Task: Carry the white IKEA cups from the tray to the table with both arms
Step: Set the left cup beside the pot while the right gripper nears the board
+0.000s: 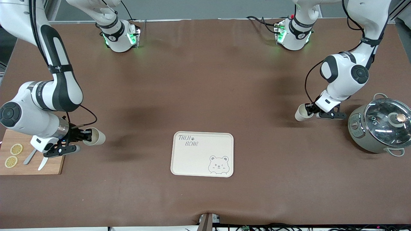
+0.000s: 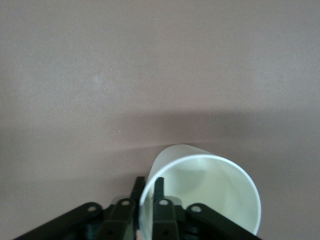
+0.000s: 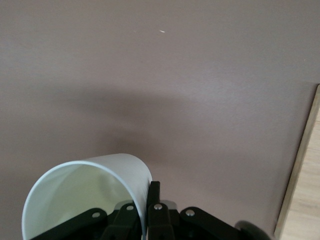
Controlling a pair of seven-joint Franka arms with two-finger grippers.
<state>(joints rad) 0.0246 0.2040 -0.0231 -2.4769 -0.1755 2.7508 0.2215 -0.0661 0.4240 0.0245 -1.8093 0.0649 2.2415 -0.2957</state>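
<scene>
In the front view, the tray (image 1: 202, 154) is seen empty. One white cup (image 1: 302, 112) is being let go at its wall by the left gripper (image 1: 310, 109) on the table (image 1: 205, 80), beside the pot (image 1: 380, 125). In the left wrist view, the rim is between the opening fingers (image 2: 159, 192). In the right wrist view, the second cup (image 3: 85, 195) is gripped by the right gripper (image 3: 148, 200), next to the cutting board (image 3: 300, 190).

- I see a wooden cutting board (image 1: 30, 160) at the right arm's end of the tabletop; its pale edge also shows in my right wrist view.
- Two lemon slices (image 1: 13, 155) lie on it, one nearer my front camera.
- Beside them lie two pale utensils (image 1: 35, 159); I cannot tell what kind.
- At the left arm's end stands a grey-green pot (image 1: 379, 126) with a glass lid (image 1: 387, 120), its knob (image 1: 400, 118) coppery.
</scene>
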